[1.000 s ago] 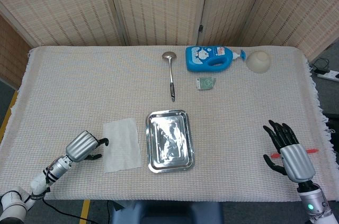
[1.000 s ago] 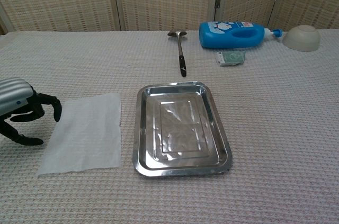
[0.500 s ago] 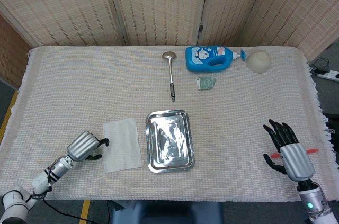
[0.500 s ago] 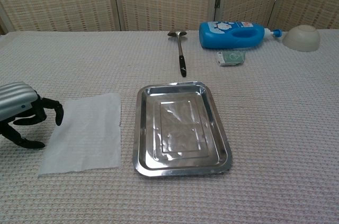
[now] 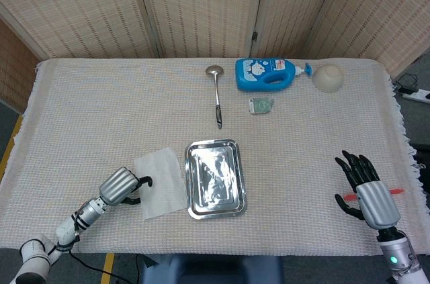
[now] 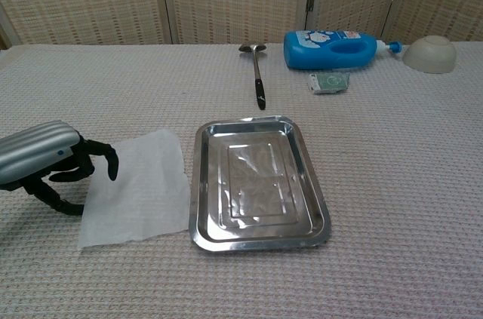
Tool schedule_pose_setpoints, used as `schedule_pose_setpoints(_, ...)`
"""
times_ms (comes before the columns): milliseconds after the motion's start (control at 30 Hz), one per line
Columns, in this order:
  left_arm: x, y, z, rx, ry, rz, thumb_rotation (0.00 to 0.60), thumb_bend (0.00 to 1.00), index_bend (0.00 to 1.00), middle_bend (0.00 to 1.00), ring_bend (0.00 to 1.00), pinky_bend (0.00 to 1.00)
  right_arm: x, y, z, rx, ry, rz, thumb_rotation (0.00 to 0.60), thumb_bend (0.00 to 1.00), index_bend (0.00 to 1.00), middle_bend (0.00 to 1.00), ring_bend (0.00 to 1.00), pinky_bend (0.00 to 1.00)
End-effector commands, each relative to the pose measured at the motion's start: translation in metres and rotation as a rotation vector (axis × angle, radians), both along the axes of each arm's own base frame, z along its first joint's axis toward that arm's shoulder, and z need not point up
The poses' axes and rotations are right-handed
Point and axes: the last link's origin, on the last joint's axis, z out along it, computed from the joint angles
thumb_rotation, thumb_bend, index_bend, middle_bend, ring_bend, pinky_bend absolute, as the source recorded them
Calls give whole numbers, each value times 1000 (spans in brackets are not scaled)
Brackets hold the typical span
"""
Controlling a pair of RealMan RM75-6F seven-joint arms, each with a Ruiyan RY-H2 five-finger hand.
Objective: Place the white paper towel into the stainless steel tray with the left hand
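Left robot hand [image 5: 123, 186] sits low at the near left of the surface [image 5: 101, 109], its silver back up and its dark fingers [image 6: 106, 159] curled downward. In the chest view [image 6: 45, 162] the fingertips come down on the left edge of the towel [image 6: 139, 187], and the thumb reaches along the surface below that edge. Whether any of the sheet is actually pinched cannot be told from either view.

So the towel lies immediately right of that hand, touching it at the left margin and spreading away toward the tray [image 5: 190, 183]. Its right edge runs just beside the tray's left rim, seen also in the chest view [image 6: 198, 183], and appears to meet or slightly overlap it near the near corner. All of the sheet rests on the woven cloth, none inside the tray.

The towel [image 5: 161, 182] is a thin white sheet, roughly rectangular, turned a little askew to the tray. It lies mostly flat, with soft, slightly uneven edges and a faint lift along the far left corner. The weave of the cloth shows dimly through it.

Right robot hand [image 5: 366, 190] hovers over the near right of the surface, well apart from both things, with fingers spread and holding nothing.
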Motion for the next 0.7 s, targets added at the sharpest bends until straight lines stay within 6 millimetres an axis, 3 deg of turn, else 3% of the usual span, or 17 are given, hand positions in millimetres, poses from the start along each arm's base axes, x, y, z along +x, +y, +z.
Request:
schedule_pose_setpoints(33,2,2,-3,1,-7,12,600,194,518,1000,1000,1000,0,0,1,-2,-1,-1,600,409,0,0,0,0)
schedule_pose_setpoints(100,2,2,-4,1,-14,19,600,227,527,1000,1000,1000,0,0,2,-4,-3,0,600,410,0,0,0,0)
schedule_pose_setpoints(267,2,2,-5,8,-14,28,600,436,542,1000,1000,1000,0,1,2,-5,-3,0,600,409,0,0,0,0)
schedule_pose_setpoints(433,1,1,-2,23,-25,28,600,572,560,1000,1000,1000,0,0,1,1,1,-2,600,410,0,0,0,0)
schedule_pose_setpoints(567,0,0,-1,26,-28,27,600,652,572,1000,1000,1000,0,0,0,4,3,-4,600,410,0,0,0,0)
schedule_pose_setpoints(700,0,0,1,31,-30,22,600,669,570,1000,1000,1000,0,0,0,5,3,-3,600,411,0,0,0,0)
